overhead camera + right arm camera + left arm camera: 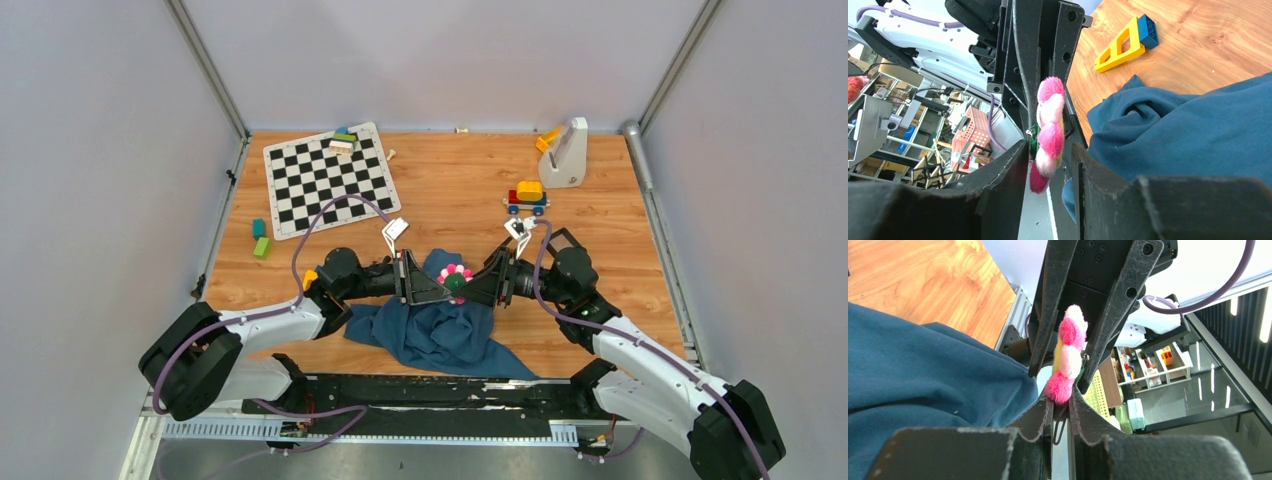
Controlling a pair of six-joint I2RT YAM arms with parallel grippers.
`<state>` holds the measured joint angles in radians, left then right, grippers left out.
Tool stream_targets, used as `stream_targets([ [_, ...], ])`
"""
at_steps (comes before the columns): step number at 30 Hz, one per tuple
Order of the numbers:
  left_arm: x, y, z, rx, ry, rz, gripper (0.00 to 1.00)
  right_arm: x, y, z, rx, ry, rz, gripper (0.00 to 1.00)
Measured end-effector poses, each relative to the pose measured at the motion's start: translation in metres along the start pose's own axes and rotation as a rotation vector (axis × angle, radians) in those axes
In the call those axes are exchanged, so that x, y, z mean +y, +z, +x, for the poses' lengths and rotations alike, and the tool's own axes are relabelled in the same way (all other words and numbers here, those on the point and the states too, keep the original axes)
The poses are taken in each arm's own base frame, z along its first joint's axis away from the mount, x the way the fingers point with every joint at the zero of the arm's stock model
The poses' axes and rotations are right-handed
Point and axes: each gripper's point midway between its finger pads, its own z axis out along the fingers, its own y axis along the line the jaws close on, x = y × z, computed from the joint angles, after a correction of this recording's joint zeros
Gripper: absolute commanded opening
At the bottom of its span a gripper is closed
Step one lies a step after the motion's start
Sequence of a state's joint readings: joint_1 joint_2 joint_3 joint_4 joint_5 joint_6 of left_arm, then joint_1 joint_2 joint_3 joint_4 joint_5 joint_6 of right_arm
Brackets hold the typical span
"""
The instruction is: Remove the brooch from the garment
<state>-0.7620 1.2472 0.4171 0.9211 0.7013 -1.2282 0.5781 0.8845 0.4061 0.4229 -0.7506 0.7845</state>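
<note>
The brooch (pixel 455 274), a fluffy pink and white flower, is held up over the far edge of the teal garment (pixel 440 335). My left gripper (pixel 443 285) comes from the left. In the left wrist view it (pixel 1060 400) is shut on the lowest petal of the brooch (pixel 1068 360), with the garment (pixel 923 375) to the left. My right gripper (pixel 468 287) comes from the right. In the right wrist view it (pixel 1049 146) is open, its jaws either side of the brooch (pixel 1050 132) with gaps, and the garment (pixel 1188 135) lies beside it. I cannot tell whether the pin is still in the cloth.
A chessboard (pixel 330 180) with small blocks (pixel 343 140) lies at the back left. Two green blocks (pixel 260 240) are beside it. A toy car (pixel 527 197) and a white stand (pixel 568 152) are at the back right. A yellow and blue piece (pixel 1125 42) lies by the garment.
</note>
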Motion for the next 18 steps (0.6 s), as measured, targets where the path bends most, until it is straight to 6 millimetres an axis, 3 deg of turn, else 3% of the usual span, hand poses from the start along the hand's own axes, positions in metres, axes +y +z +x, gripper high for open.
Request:
stream_targets([
  [4,-0.0006,0.0,-0.0006,-0.002,0.001,0.003,0.0,-0.0002,-0.0001,-0.0001,0.0,0.0,0.001,0.46],
  [10,-0.0002,-0.0007,-0.0029,-0.009,0.003,0.002,0.0,-0.0016,-0.0006,0.0003,0.001,0.004,0.006,0.71],
  [18,0.0049,-0.0022,-0.0074,-0.028,-0.002,-0.016,0.0,0.0048,-0.0076,-0.0068,-0.033,-0.019,0.008,0.7],
])
